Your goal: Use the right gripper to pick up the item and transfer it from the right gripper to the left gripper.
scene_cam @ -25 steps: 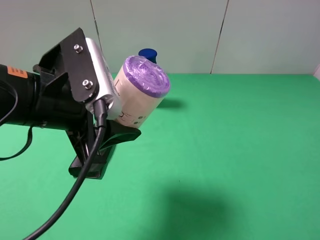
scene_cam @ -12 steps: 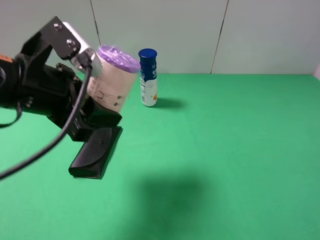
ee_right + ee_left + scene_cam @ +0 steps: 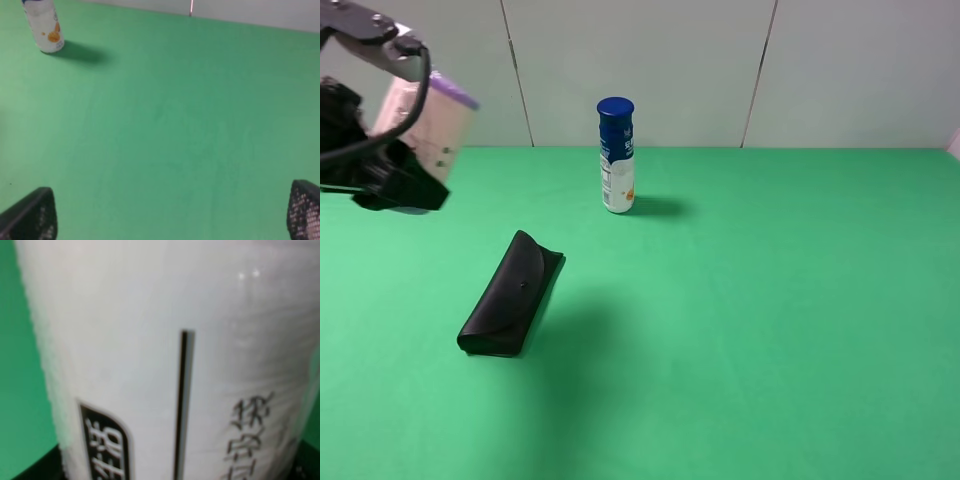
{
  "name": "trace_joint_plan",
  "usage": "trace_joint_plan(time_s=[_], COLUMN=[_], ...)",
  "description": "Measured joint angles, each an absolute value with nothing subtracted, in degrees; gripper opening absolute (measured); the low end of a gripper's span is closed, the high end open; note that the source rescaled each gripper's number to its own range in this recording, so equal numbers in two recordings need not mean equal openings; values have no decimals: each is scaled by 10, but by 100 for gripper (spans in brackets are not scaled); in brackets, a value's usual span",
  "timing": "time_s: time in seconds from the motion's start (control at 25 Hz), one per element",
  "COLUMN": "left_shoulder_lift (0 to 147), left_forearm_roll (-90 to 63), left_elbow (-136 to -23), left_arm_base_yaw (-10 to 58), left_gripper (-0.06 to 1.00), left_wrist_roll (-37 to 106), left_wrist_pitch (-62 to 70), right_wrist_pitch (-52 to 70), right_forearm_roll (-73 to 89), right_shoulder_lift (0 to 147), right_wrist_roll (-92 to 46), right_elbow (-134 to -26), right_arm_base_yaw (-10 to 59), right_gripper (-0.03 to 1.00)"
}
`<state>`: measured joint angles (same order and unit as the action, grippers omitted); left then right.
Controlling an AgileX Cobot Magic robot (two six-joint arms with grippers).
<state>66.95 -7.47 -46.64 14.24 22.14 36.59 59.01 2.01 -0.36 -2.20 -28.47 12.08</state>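
My left gripper [image 3: 405, 160] is high at the far left of the exterior view, shut on the item [image 3: 432, 128], the cream canister with a purple lid, held tilted above the table. The canister's cream side with dark print fills the left wrist view [image 3: 165, 365]. My right gripper [image 3: 172, 212] is out of the exterior view. In the right wrist view its two black fingertips [image 3: 30, 217] stand wide apart with nothing between them, above bare green table.
A white bottle with a blue cap [image 3: 616, 155] stands at the back middle of the green table [image 3: 770, 300]; it also shows in the right wrist view [image 3: 44, 25]. A flat black case [image 3: 512, 293] lies at the left front. A grey wall runs behind.
My left gripper has carried the canister to the left, from over the black case to the far left edge. The bottle and the case have come into full view.
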Motion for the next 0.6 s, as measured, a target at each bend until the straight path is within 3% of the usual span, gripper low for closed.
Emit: trace_joint_plan(time_s=[0.28, 0.6], left_shoulder_lift=[711, 847], left_forearm_roll=[-41, -59], left_elbow=[-469, -480], left_arm_base_yaw=[46, 37], left_gripper=[0, 0], left_wrist_roll=[179, 177], left_wrist_pitch=[395, 373], right_wrist_pitch=[590, 590], right_forearm_roll=[21, 21], right_shoulder_lift=[-4, -4], right_wrist_roll=[-22, -22], right_elbow=[-285, -285], right_arm_base_yaw=[121, 121], right_gripper=[100, 100])
